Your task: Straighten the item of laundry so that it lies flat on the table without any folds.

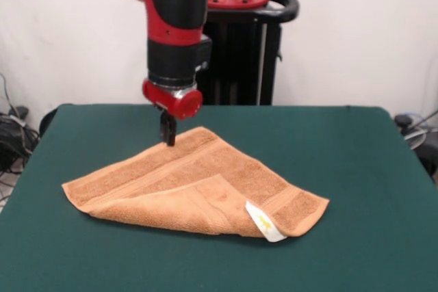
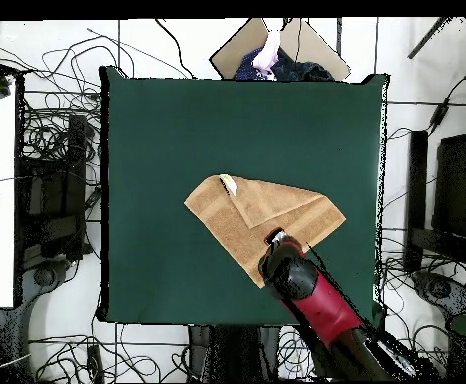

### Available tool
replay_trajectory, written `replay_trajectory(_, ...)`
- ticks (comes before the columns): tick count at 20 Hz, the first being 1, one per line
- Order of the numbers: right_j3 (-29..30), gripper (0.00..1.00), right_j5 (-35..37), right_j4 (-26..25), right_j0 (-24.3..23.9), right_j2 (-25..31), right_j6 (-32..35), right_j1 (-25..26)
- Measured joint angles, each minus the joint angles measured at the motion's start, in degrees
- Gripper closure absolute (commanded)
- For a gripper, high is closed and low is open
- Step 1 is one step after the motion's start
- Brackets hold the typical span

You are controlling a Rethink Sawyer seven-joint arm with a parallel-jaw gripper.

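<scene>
The orange-tan towel (image 1: 205, 182) lies on the green table (image 1: 356, 169), left of the middle. One part is folded over on itself at the front, and a white care label (image 1: 265, 222) shows at the folded edge. My gripper (image 1: 168, 136) stands down at the towel's far edge, its dark fingers close together and pinching the cloth low at the table. In the overhead view the towel (image 2: 247, 215) is an uneven folded shape with the label (image 2: 227, 184) at its top, and the gripper (image 2: 274, 240) is at the edge nearest the robot's base.
The red and black arm (image 1: 174, 25) comes down over the table's far left part, in front of the black pedestal (image 1: 239, 52). An open cardboard box with cloth items shows beyond the table's top edge in the overhead view. Cables lie around the table (image 2: 157, 120).
</scene>
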Motion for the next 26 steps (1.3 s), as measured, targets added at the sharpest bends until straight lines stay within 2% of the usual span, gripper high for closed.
replay_trajectory(4,-3.17,1.0,-0.41,-0.37,-1.26,1.24,0.0,2.89)
replay_trajectory(5,-3.94,0.0,-0.57,-0.53,-1.57,1.64,0.0,3.6)
replay_trajectory(17,-7.62,0.0,-5.14,-1.0,-1.32,4.07,0.0,8.54)
replay_trajectory(26,-8.61,0.0,-5.43,-1.01,-1.42,5.17,0.0,9.82)
